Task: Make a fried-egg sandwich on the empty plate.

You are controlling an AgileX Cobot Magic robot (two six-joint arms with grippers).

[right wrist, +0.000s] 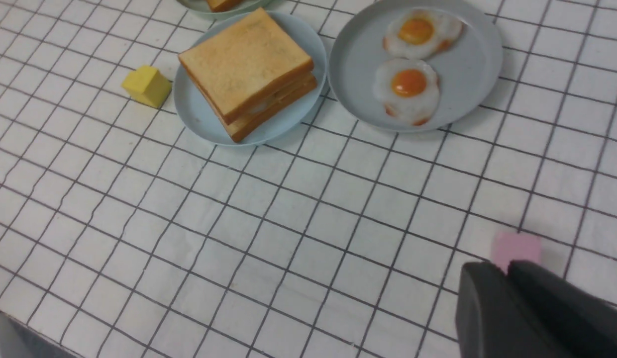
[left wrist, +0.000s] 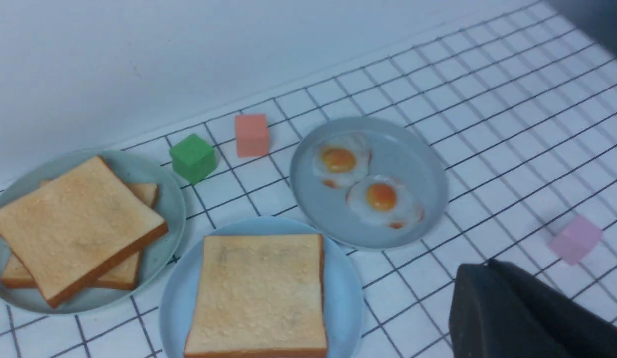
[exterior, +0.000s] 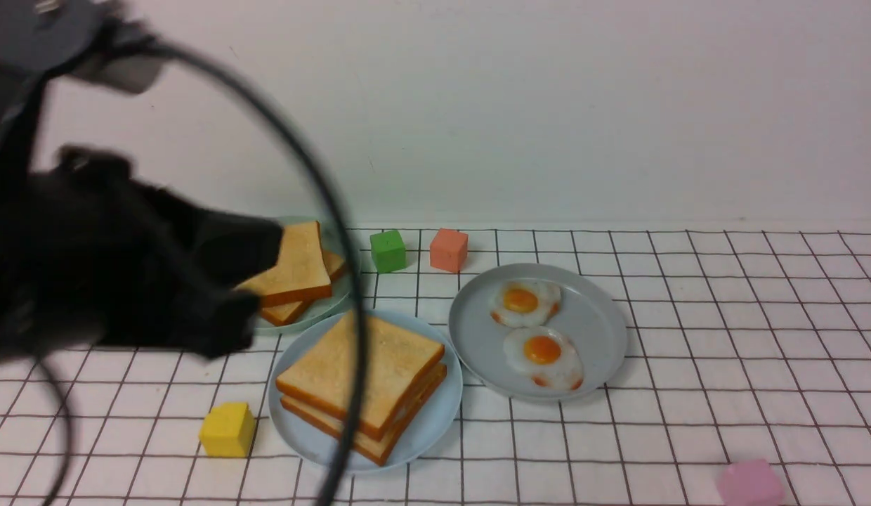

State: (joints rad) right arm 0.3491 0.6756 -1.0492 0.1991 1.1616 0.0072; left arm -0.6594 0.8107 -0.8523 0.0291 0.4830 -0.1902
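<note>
The fried-egg sandwich (exterior: 362,372) lies on the sky-blue plate (exterior: 439,411): two toast slices stacked, with a sliver of white egg showing between them in the right wrist view (right wrist: 261,105). My left arm (exterior: 126,267) hangs blurred above the table's left, in front of the toast pile. My left gripper (left wrist: 487,264) is shut and empty, above the cloth beside the blue plate (left wrist: 346,278). My right gripper (right wrist: 505,266) is shut and empty, high over the cloth just short of a pink cube (right wrist: 517,247). It is out of the front view.
A grey plate (exterior: 597,309) holds two loose fried eggs (exterior: 542,349). A pale green plate (exterior: 330,306) holds the plain toast pile (exterior: 295,270). Yellow (exterior: 227,429), green (exterior: 388,250), salmon (exterior: 449,249) and pink (exterior: 749,483) cubes lie about. A black cable (exterior: 351,295) crosses the front view.
</note>
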